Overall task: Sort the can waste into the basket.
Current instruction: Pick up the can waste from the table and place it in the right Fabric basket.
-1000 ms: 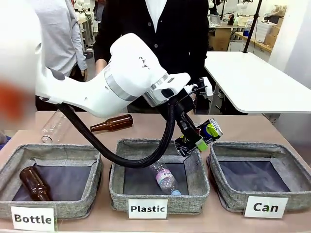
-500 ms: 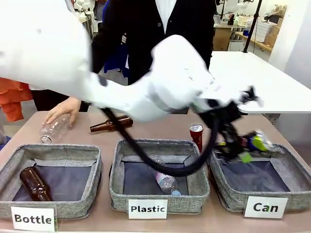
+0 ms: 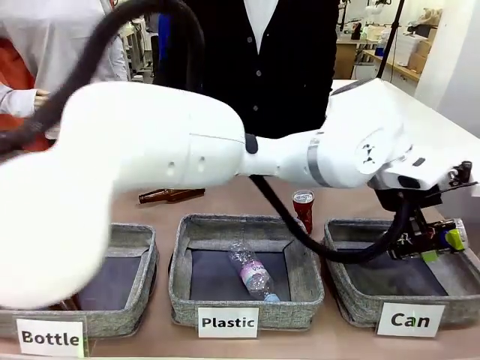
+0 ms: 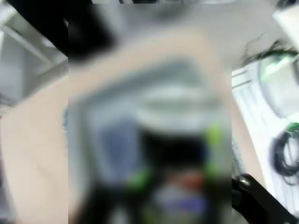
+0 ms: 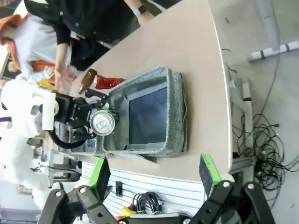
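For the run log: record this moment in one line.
left gripper: shut on dark can over Can basket | right gripper: open, empty | red can: upright on table

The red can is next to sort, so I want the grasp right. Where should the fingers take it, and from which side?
Grip the red can across its round wall, near the upper half, coming down from above. It stands upright, and the Plastic basket and Can basket rims likely block a low approach from the robot's side.

My front camera looks across the surface (image 3: 352, 204); my right wrist camera, rolled sideways, shares the Can basket (image 5: 176, 112).
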Robot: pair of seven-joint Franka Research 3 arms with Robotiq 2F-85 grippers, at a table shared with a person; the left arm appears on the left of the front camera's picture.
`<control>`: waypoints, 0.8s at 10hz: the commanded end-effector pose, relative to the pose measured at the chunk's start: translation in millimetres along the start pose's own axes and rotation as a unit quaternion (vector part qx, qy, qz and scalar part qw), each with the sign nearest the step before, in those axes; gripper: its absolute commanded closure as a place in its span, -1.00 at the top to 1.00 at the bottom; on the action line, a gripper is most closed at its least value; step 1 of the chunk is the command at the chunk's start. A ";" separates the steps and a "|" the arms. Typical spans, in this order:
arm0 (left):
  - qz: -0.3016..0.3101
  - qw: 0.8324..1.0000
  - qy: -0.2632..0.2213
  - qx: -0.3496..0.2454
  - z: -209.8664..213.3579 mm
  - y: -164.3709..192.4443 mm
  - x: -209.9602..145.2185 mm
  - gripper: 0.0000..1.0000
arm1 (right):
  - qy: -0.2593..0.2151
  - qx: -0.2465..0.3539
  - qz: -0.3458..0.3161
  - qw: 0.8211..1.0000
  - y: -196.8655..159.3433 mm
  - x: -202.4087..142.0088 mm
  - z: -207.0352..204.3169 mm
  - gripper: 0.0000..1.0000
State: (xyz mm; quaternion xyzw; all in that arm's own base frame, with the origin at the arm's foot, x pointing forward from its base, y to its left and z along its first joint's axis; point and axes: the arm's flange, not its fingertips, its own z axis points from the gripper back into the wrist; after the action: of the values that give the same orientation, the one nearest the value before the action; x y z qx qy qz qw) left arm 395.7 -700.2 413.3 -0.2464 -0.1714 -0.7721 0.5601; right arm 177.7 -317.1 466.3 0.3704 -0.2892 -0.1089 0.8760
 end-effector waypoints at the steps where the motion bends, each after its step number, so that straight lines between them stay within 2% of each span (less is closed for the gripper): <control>1: 0.019 1.000 0.017 -0.001 5.3 40.9 37.2 -0.19 | 0.011 -0.004 0.005 1.000 12.0 6.8 -8.1 1.00; 2: 0.026 0.999 0.022 -0.003 6.9 41.6 34.1 -0.19 | 0.011 -0.004 0.005 1.000 12.0 6.8 -8.1 1.00; 3: 0.026 0.999 0.020 -0.008 7.4 40.8 31.6 -0.04 | 0.011 -0.004 0.005 1.000 12.0 6.8 -8.1 1.00; 4: 0.025 0.999 0.023 -0.005 5.9 39.8 28.6 0.93 | 0.011 -0.004 0.005 1.000 12.0 6.8 -8.1 1.00; 5: 0.027 0.999 0.020 -0.007 4.3 38.9 27.1 1.00 | 0.011 -0.004 0.005 1.000 12.0 6.8 -8.1 1.00; 8: 0.023 0.999 0.025 -0.007 6.8 40.1 27.2 1.00 | 0.011 -0.004 0.005 1.000 12.0 6.8 -8.1 1.00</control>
State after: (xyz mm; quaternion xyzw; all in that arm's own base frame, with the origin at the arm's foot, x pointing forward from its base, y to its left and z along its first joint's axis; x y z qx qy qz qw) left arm 411.5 -706.4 420.9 -0.2495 -0.1519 -0.7663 0.5722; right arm 188.8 -308.3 470.9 0.3660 -0.2802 -0.0946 0.8824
